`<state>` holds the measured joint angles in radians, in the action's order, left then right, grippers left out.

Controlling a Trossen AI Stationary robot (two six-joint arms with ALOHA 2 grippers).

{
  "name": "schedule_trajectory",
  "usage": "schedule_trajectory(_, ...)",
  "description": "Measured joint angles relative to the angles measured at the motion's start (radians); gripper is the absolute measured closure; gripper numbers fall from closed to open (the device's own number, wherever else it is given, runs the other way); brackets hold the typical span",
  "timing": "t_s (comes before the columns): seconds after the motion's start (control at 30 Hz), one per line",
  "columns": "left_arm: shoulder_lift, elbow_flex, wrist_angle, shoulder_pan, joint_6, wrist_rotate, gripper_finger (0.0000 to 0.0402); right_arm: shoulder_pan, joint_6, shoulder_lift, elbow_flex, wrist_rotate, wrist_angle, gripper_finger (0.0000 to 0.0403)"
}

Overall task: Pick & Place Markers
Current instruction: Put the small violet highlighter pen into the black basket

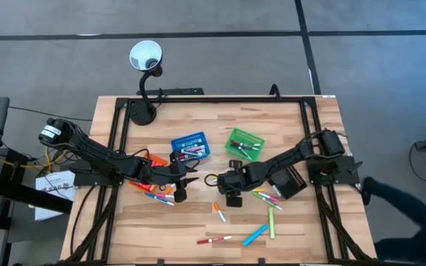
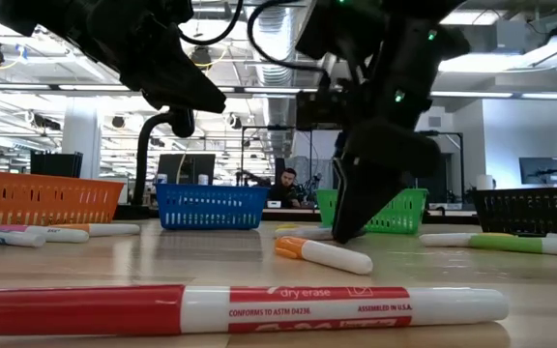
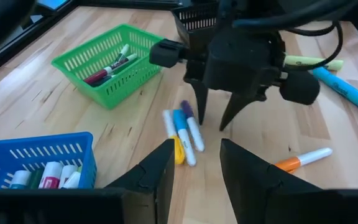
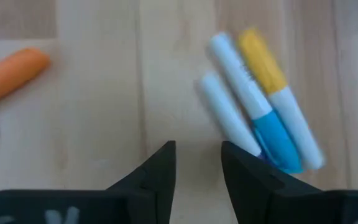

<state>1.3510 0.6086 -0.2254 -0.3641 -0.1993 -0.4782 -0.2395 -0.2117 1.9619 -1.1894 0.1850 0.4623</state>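
Three white-barrelled markers (image 3: 184, 132) with yellow, blue and purple caps lie side by side on the wooden table (image 1: 198, 222) near its middle. My right gripper (image 3: 213, 118) points steeply down just over them, open. The markers (image 4: 260, 109) lie beside one finger, with bare wood between the two. My left gripper (image 3: 194, 165) hovers open on the table's left side of them (image 1: 182, 185), slanting down toward them, with nothing between its fingers. More markers lie loose: an orange-capped one (image 1: 219, 212), a red one (image 2: 230, 309), a blue one (image 1: 255, 235) and a green one (image 1: 271, 222).
A blue basket (image 1: 189, 145) and a green basket (image 1: 244, 143) with markers inside stand at the far middle. An orange basket (image 2: 37, 196) is under the left arm, a black one (image 1: 291, 179) under the right. A desk lamp (image 1: 145, 55) stands at the far edge.
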Motion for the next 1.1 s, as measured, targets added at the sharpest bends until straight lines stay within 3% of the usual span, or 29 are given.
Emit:
schedule_trajectory(0.2,0.000,0.000,0.000,0.000,0.000,0.000,0.0275,0.017,0.015,-0.008,0.001,-0.011,0.000,0.0285)
schedule_trajectory(0.47,0.000,0.000,0.000,0.000,0.000,0.000,0.0275,0.033,0.213,-0.044,-0.029,0.027,0.006,0.0284)
schedule_trajectory(0.57,0.000,0.000,0.000,0.000,0.000,0.000,0.0275,0.061,0.174,-0.028,-0.028,0.024,0.011,0.0284)
schedule_trajectory(0.73,0.000,0.000,0.001,0.000,0.000,0.000,0.0275,0.107,-0.027,-0.025,-0.028,0.024,0.008,0.0284)
schedule_trajectory(0.9,0.000,0.000,0.001,0.000,0.000,0.000,0.0275,0.110,0.114,-0.025,-0.028,0.022,0.011,0.0284)
schedule_trajectory(1.1,0.000,0.000,0.001,0.000,0.000,0.000,0.0275,0.109,0.145,-0.025,-0.028,-0.049,0.028,0.0284)
